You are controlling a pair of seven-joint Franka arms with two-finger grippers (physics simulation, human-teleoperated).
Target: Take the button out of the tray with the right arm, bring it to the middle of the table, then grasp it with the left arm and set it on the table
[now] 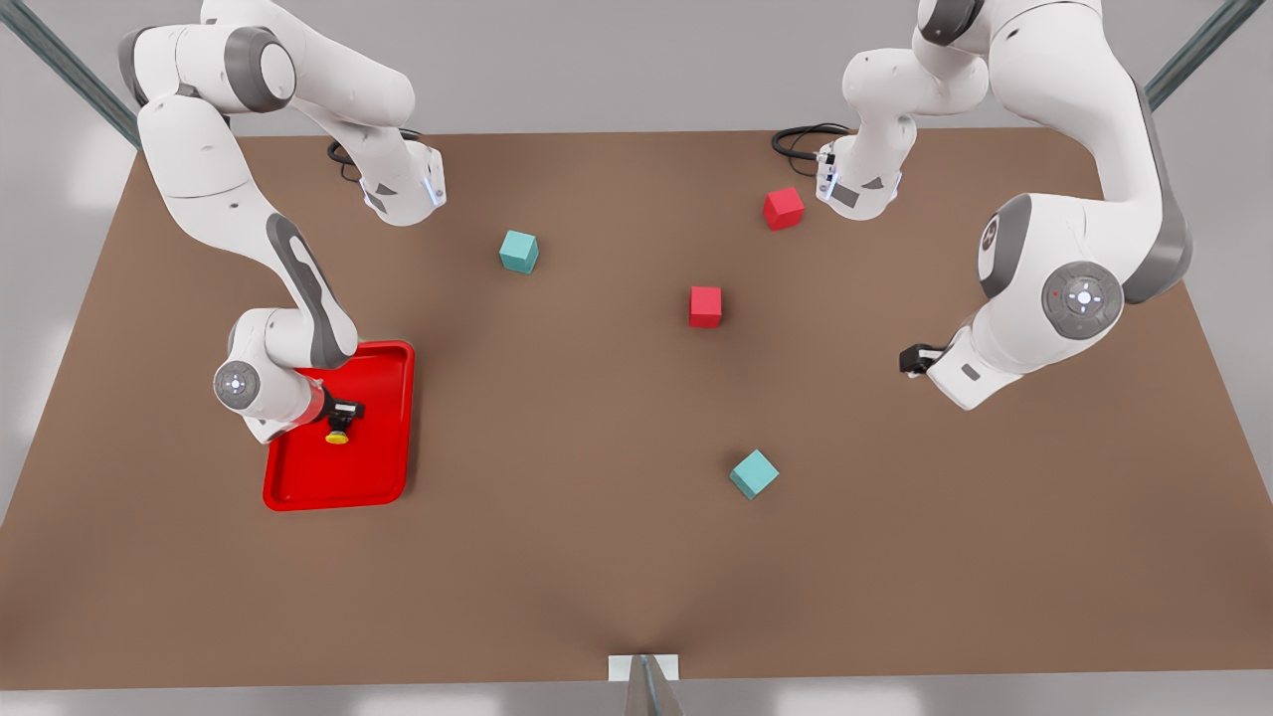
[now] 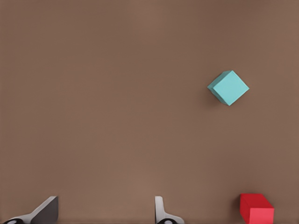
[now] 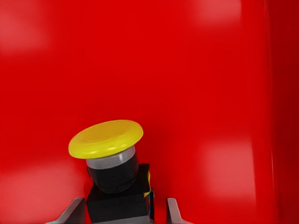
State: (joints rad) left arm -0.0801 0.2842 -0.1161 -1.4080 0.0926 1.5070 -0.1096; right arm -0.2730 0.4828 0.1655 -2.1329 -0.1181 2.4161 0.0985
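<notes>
Brown desk [image 1: 597, 557] under grey walls. Red tray [image 1: 383, 477] sat near edge at front view's left. Right gripper [image 1: 340, 423] was low over tray, fingers [image 3: 174, 212] either side of button [image 1: 337, 436] base, apparently closed on it; yellow cap tilted, judged ready for lift-out. Left gripper [image 1: 907, 360] waited at front view's right above bare desk, fingers [image 2: 160, 210] spread wide, holding nothing. Teal cubes [image 1: 754, 473] and red cubes [image 1: 705, 305] scattered mid-desk; central red one likely crowds handover spot.
</notes>
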